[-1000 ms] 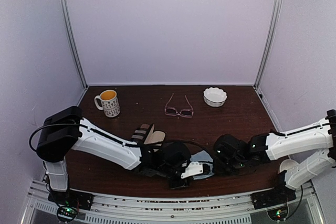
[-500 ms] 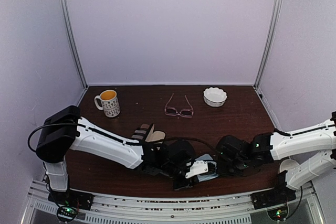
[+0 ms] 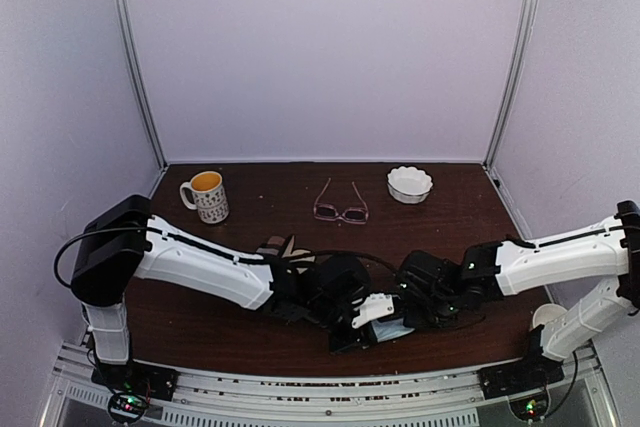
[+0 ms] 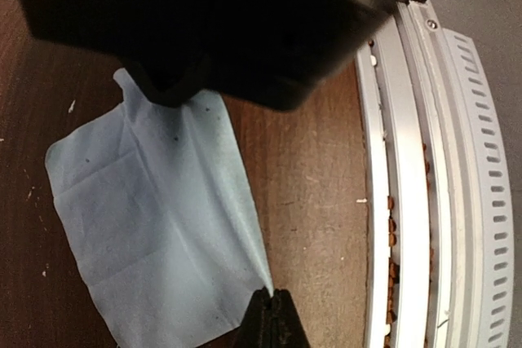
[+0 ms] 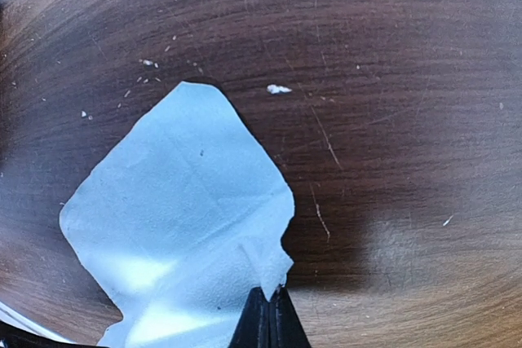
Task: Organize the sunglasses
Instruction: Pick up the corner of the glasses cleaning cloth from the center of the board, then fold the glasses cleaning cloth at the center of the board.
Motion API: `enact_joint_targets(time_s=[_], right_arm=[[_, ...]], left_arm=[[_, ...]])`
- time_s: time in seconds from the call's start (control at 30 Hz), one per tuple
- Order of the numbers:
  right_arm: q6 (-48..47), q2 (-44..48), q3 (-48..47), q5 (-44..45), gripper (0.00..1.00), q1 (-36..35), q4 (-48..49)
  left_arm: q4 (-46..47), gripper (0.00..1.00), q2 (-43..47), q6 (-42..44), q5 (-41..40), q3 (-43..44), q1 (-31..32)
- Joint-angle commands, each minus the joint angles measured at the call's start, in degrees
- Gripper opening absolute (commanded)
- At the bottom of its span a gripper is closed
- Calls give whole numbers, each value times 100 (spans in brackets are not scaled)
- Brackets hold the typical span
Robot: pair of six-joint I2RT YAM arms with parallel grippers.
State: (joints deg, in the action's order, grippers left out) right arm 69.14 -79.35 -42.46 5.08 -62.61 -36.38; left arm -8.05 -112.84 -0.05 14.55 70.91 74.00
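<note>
Both arms reach low over the near middle of the dark brown wooden table (image 3: 450, 232), and their heads meet over a thin light blue cloth (image 4: 155, 226). The left pincer (image 4: 273, 319) is fully closed, its tips nipping one pointed corner of the cloth. From that corner a crease runs up across the sheet. The right pincer (image 5: 269, 317) is also fully closed, with its tips pinching the cloth's edge beside a small notch on the opposite side.

In the left wrist view the cloth's nearest edge runs alongside the table's front edge. A strip of bare wood lies between it and the slotted silver metal rail (image 4: 457, 201) that borders the table there. The right arm's black head sits over the cloth's far corner. In the right wrist view, bare wood speckled with pale crumbs spreads beyond the cloth.

The pair of sunglasses with a thin pink frame and dark lenses (image 3: 341, 211) lies at the back middle of the table, well apart from both arms, with its temple arms unfolded toward the rear wall. It sits between a white patterned ceramic mug with a yellow inside (image 3: 205, 195) on the left and a small white fluted bowl (image 3: 410, 184) on the right. A band of bare wood separates this back row from the arms. A tan striped oblong case (image 3: 280, 247) shows partly from behind the left arm's forearm.
</note>
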Motion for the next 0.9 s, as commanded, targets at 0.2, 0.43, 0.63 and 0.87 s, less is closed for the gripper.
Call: enact_joint_targets(time_s=[0.2,0.43,0.63,0.87], right_arm=[[-160,-279,-353,271,4,68,-367],[-224,-390,-479,265,8,117,-396],[-280,-479,-572,262,11,140,-378],[-374,-615,-719,273,14,232,-363]], left_arm=[[208,0,-197,-563,718,94,-274],[390,0,-264,-791,915,28,-443],[442,0,-273,-877,992,14,-521],[537,0,-292,-1061,1148,-40,-676]])
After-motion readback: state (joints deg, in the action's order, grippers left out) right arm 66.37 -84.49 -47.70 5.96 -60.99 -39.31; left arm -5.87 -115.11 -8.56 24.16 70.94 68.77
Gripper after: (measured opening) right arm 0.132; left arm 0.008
